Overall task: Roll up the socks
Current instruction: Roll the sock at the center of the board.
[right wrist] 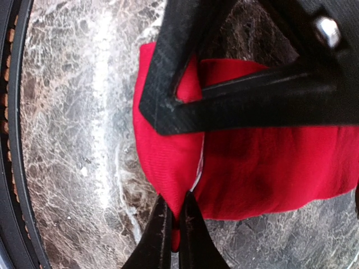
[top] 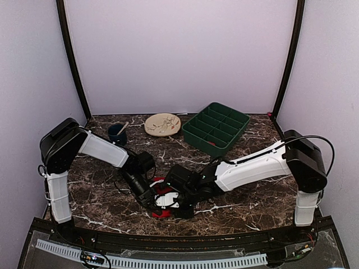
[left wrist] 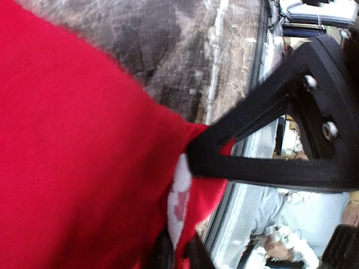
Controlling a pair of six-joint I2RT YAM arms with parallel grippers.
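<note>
The red socks (top: 162, 213) lie bunched near the table's front edge, between the two grippers. My left gripper (top: 150, 197) comes in from the left and my right gripper (top: 178, 203) from the right, tips almost meeting over the fabric. The left wrist view is filled with the red socks (left wrist: 73, 157). There, my left gripper (left wrist: 179, 246) is opening around a fold that carries a white patterned strip (left wrist: 180, 185). The right wrist view has my right gripper (right wrist: 175, 216) shut on the lower edge of the folded socks (right wrist: 269, 162). A black triangular finger frame (right wrist: 168, 84) lies across them.
A green compartment tray (top: 216, 128) stands at the back right. A beige plate (top: 162, 124) and a dark blue cup (top: 117, 132) sit at the back centre-left. The table's front rail (top: 168, 238) runs just below the socks.
</note>
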